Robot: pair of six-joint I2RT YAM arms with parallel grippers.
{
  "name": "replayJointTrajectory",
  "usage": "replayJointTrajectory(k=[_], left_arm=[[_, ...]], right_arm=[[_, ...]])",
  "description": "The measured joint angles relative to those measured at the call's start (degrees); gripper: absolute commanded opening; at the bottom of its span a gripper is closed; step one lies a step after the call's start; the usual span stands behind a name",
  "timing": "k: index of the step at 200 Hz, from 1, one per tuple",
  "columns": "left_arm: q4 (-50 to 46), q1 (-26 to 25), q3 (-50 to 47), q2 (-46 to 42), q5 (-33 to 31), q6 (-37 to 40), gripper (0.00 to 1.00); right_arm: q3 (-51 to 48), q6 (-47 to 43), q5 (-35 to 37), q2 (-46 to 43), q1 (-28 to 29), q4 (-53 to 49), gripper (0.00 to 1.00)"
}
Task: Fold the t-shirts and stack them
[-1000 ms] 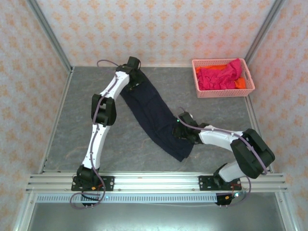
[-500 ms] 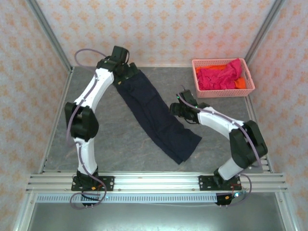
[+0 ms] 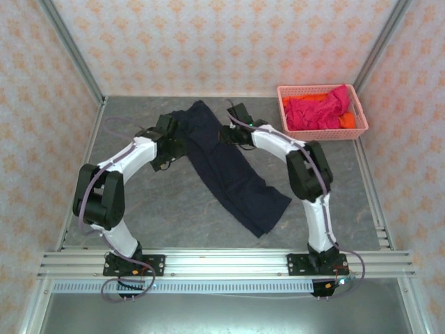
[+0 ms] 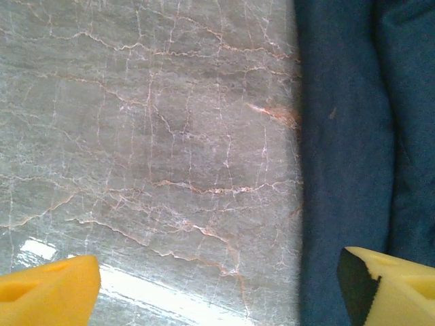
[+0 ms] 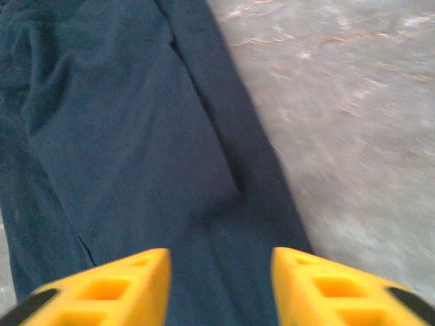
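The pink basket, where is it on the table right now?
In the top view, the pink basket sits in the far right corner of the table, holding the magenta t-shirt and orange t-shirt; the navy t-shirt lies to its left.

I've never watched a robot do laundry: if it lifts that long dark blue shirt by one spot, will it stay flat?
Probably not: the navy t-shirt lies in soft creases, so lifted at one spot it would likely droop. Pushed, it would likely bunch up rather than slide whole across the table. It looks thin, so probably light.
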Motion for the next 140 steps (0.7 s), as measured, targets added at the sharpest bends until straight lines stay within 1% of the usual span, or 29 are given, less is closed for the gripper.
replayJointTrajectory(k=[33,60,76,89,102,140], left_arm=[[1.6,0.4,-2.1,-2.4,-0.3,0.0,0.9],[1.9,0.4,-2.9,-3.4,-0.2,0.0,0.9],[1.8,0.4,-3.1,-3.8,-0.2,0.1,0.91],[1.8,0.1,-3.1,-4.1,-0.2,0.3,0.91],[1.2,-0.7,-2.7,-4.1,-0.2,0.7,0.92],[0.2,-6.6,-0.7,-4.1,-0.2,1.0,0.92]], right_arm=[[16.5,1.0,-1.7,12.1,1.0,-0.4,0.37],[30.2,3.9,-3.5,21.9,1.1,-1.0,0.35],[36.2,6.1,-3.9,26.6,0.9,-2.3,0.34],[38.9,7.7,-4.1,29.3,0.6,-2.8,0.34],[40.1,9.0,-4.2,29.6,0.1,-3.0,0.34],[40.3,10.9,-3.5,29.6,-3.0,-4.3,0.34]])
